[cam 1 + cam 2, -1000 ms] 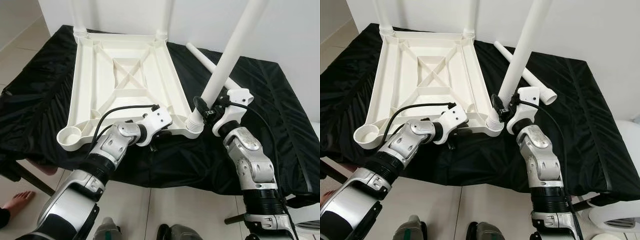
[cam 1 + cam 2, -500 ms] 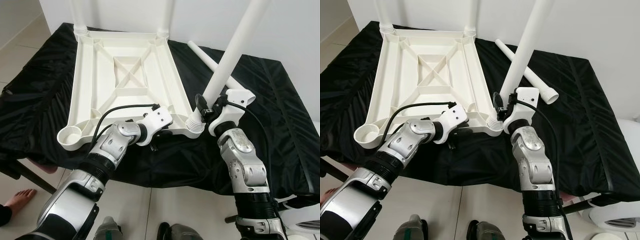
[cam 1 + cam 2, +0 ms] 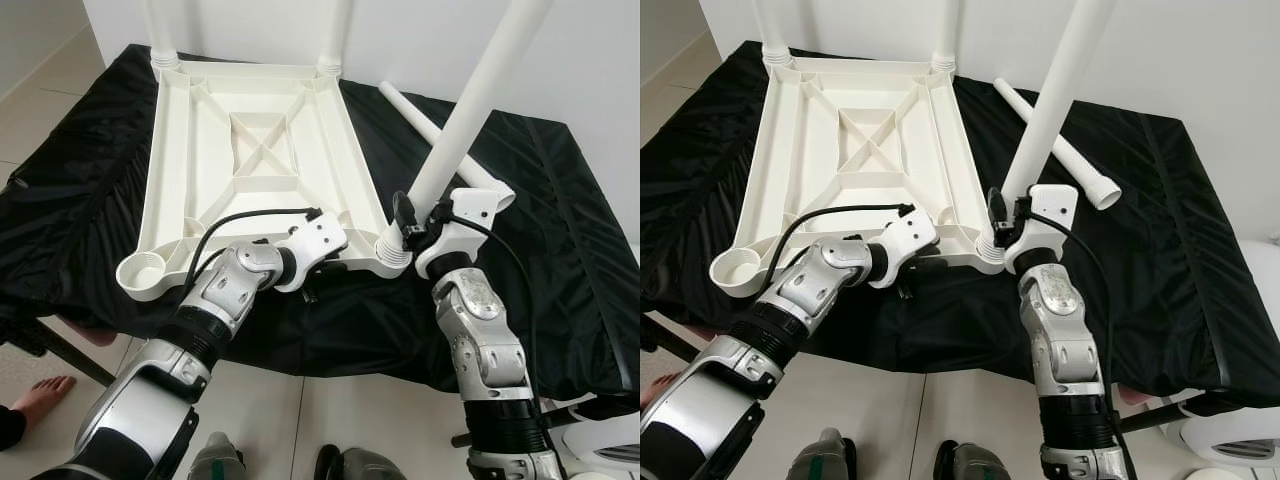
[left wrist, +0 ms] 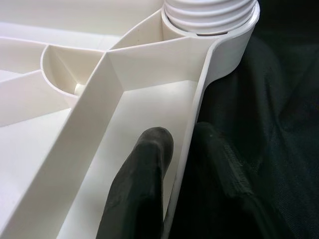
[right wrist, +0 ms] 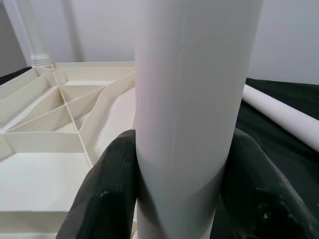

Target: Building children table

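Left eye view: right gripper [image 3: 415, 232] jaws clamp the leg [image 3: 470, 115] in its socket; left gripper [image 4: 182, 149] jaws pinch the tabletop [image 3: 250, 150] rim.

Both head eyes look down on the upturned table top [image 3: 250, 150]; wrist cameras sit close against it.

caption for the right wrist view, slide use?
Right gripper clamped around a white table leg, upturned tabletop behind.

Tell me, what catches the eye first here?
A white tabletop lies upside down on a black-draped surface. The right gripper clasps a tall white leg standing tilted in the near corner socket, while the left gripper pinches the tabletop's rim beside it.
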You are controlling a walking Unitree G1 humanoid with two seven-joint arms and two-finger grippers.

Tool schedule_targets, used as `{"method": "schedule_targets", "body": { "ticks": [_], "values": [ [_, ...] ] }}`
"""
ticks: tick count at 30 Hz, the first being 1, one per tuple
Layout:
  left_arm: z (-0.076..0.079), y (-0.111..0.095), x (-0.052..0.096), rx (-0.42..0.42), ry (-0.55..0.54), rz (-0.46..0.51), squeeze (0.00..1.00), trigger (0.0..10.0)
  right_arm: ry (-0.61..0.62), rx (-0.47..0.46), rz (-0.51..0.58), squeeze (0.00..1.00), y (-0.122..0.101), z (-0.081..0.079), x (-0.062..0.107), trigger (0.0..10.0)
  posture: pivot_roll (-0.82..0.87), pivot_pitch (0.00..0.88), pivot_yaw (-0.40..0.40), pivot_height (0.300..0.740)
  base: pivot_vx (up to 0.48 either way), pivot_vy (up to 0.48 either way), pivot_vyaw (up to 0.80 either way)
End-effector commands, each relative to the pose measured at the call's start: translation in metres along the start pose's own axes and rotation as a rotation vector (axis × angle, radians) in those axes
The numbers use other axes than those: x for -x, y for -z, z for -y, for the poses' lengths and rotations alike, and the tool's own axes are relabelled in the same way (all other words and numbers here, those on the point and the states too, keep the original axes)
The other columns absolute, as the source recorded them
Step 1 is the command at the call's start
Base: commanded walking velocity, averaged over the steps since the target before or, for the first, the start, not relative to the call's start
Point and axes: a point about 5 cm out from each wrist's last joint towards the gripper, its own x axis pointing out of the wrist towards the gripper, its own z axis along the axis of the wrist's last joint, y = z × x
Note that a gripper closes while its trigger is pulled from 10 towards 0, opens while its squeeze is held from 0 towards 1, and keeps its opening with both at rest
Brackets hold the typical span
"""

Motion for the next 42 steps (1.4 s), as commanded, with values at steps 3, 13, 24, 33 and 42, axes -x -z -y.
{"method": "schedule_targets", "body": {
  "ticks": [3, 13, 24, 33, 42],
  "values": [
    [0.006, 0.006, -0.001, -0.004, 0.063, -0.033, 0.00, 10.0, 0.014, 0.002, -0.103, 0.00, 0.022, 0.006, 0.007, 10.0, 0.04, 0.074, -0.089, 0.740, 0.000, 0.000, 0.00],
    [0.006, 0.006, -0.001, -0.005, 0.063, -0.033, 0.00, 10.0, -0.026, -0.008, -0.093, 0.00, 0.026, 0.000, 0.010, 10.0, 0.04, 0.070, -0.086, 0.740, 0.000, 0.000, 0.00],
    [0.006, 0.005, -0.001, -0.006, 0.066, -0.033, 0.00, 10.0, -0.090, 0.009, -0.115, 0.00, 0.029, 0.016, 0.005, 10.0, 0.04, 0.068, -0.082, 0.740, 0.000, 0.000, 0.00],
    [0.006, 0.005, 0.000, -0.006, 0.062, -0.030, 0.00, 10.0, -0.162, 0.016, -0.117, 0.00, 0.029, 0.009, 0.007, 10.0, 0.05, 0.071, -0.091, 0.740, 0.000, 0.000, 0.00],
    [0.006, 0.005, 0.000, -0.004, 0.062, -0.032, 0.00, 10.0, -0.132, -0.041, -0.110, 0.00, 0.033, 0.004, 0.014, 10.0, 0.04, 0.080, -0.085, 0.740, 0.000, 0.000, 0.00]
  ]
}}
